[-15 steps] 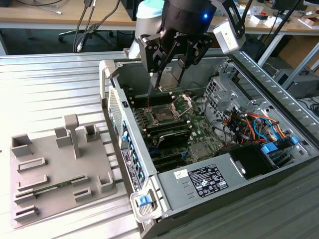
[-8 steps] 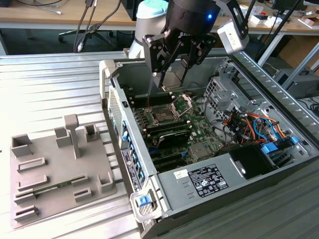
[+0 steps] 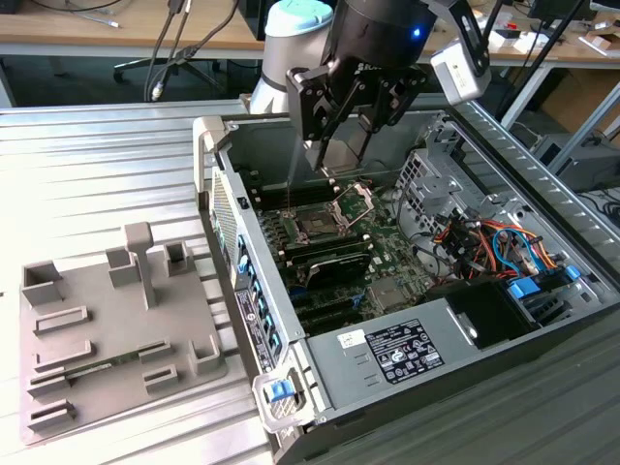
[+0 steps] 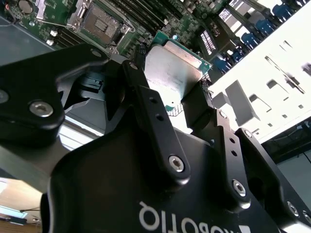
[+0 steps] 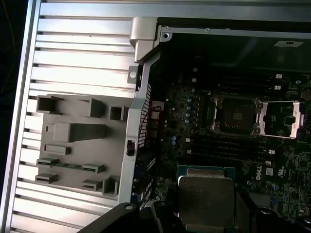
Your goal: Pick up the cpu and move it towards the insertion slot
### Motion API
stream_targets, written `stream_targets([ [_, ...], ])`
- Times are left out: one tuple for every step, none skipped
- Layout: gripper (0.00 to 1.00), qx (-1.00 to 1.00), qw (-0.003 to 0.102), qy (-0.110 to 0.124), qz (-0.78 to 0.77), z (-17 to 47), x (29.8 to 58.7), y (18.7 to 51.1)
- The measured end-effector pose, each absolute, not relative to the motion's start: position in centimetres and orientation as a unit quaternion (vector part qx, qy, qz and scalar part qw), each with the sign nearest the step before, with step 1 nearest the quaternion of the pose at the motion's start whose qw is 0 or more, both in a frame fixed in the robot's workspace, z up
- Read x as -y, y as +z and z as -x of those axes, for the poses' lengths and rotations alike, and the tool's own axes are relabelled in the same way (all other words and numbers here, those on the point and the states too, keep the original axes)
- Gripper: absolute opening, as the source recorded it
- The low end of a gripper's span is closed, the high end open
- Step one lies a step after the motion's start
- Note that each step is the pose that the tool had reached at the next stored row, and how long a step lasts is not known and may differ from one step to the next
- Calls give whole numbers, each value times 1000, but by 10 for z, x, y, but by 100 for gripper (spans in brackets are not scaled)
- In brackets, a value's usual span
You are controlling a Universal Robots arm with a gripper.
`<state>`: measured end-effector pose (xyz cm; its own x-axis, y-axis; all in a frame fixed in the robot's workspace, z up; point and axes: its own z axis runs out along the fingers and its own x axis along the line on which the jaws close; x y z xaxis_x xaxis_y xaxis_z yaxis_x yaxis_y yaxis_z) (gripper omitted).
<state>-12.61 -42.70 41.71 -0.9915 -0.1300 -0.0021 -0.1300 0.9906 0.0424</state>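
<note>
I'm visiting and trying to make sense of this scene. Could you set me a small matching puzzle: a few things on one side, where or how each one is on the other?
Things:
1. cpu
2. insertion slot
3. grey tray
4. gripper

Places or states:
A. lies on the ribbed table beside the computer case
B. held edge-on between two black fingers
C. on the green board, its hinged metal plate swung open
D. part open, above the open case

Pairs: 1-B, 2-C, 3-A, 4-D
</note>
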Motion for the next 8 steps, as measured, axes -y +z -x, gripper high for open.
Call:
stream_targets([
  [55,998,0,-21,-65,125,427,417],
  [55,998,0,-21,-65,124,427,417],
  [55,998,0,-21,-65,123,427,417],
  [55,998,0,-21,-65,122,427,417],
  [55,998,0,-21,-65,122,427,417],
  [55,998,0,-21,-65,120,427,417],
  [55,998,0,-21,-65,119,427,417],
  [55,998,0,-21,-65,118,427,417],
])
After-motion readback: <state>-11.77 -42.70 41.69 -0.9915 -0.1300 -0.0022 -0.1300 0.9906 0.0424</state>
